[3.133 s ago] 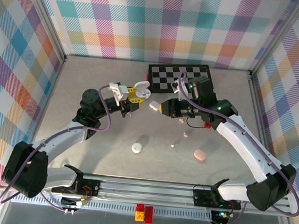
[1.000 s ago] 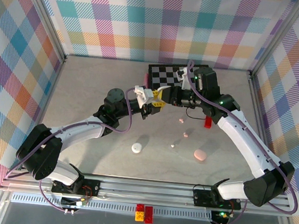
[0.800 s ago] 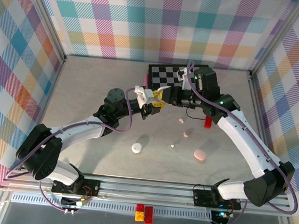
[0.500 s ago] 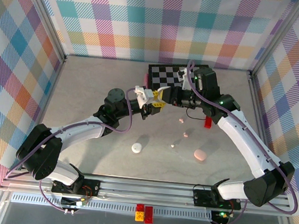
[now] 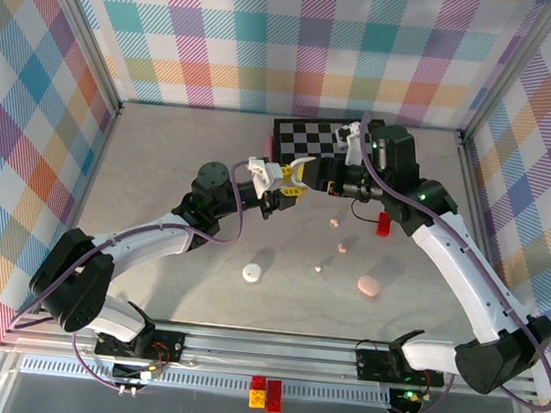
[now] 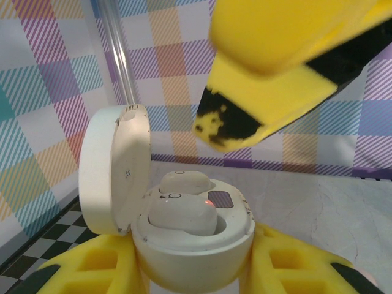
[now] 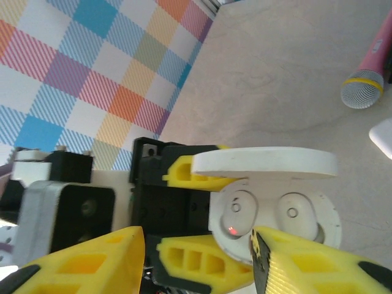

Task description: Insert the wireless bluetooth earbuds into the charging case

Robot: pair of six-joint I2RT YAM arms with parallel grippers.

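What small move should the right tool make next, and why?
Probably draw the right tool straight back from the charging case: both white earbuds sit in its wells, the left tool grips it, and the right jaws stand apart, holding nothing.

Twin white-and-black arms with yellow-fingered claws

The left arm and the right arm wore smooth white shells between rounded black joint housings, and a thin purple cable looped loosely along each one. The left claw and the right claw had blocky yellow fingers with open cut-out pockets and black pads at the tips, carried on black wrist blocks. A small green light glowed on the right arm.
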